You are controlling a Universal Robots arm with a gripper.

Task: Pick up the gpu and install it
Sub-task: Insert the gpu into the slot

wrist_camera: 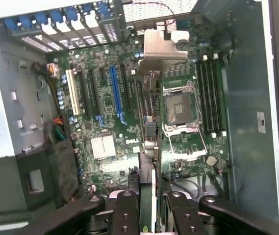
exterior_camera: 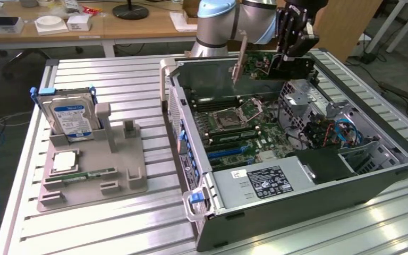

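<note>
The hand [exterior_camera: 283,62] is closed part-way on the gpu [exterior_camera: 257,66], gripping its upper edge so the card hangs upright over the far end of the open computer case [exterior_camera: 296,212], clear of the motherboard [exterior_camera: 239,133]. Pick-up looks done and the install is in hand. Seating likely calls for lining the card's lower edge with an expansion slot [wrist_camera: 114,93] inside the case, its bracket toward the case's rear wall

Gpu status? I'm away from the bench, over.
Gripper shut on gpu, card upright on edge. Held over the open case, above motherboard, not seated. Nothing seen between card and board.
</note>
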